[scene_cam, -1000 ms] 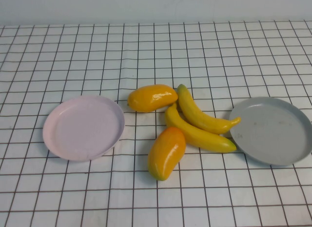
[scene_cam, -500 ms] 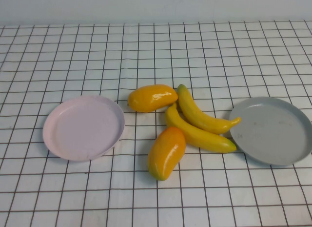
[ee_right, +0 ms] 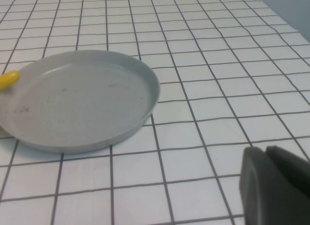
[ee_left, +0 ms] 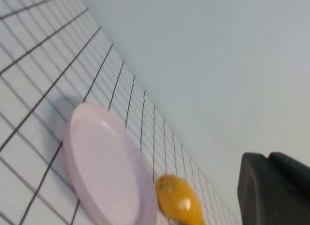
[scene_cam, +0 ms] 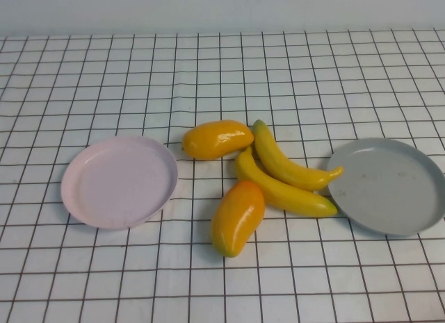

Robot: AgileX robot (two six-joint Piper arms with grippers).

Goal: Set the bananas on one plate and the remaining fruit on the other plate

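1. In the high view neither arm shows, so the left gripper and right gripper are out of sight there.
2. The left wrist view shows only a dark corner of the left gripper [ee_left: 273,188], cut by the edge.
3. There the pink plate [ee_left: 104,162] and 1 orange fruit [ee_left: 179,201] run off the edge; the bananas are unseen.
4. The right wrist view shows a dark piece of the right gripper [ee_right: 273,186], and a yellow tip [ee_right: 8,79], probably a banana's, beside the grey plate [ee_right: 77,101].

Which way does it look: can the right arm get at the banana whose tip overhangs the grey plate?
Probably yes. That banana lies uncovered beside the grey plate. Right gripper and left gripper are both shut, so it must open first.
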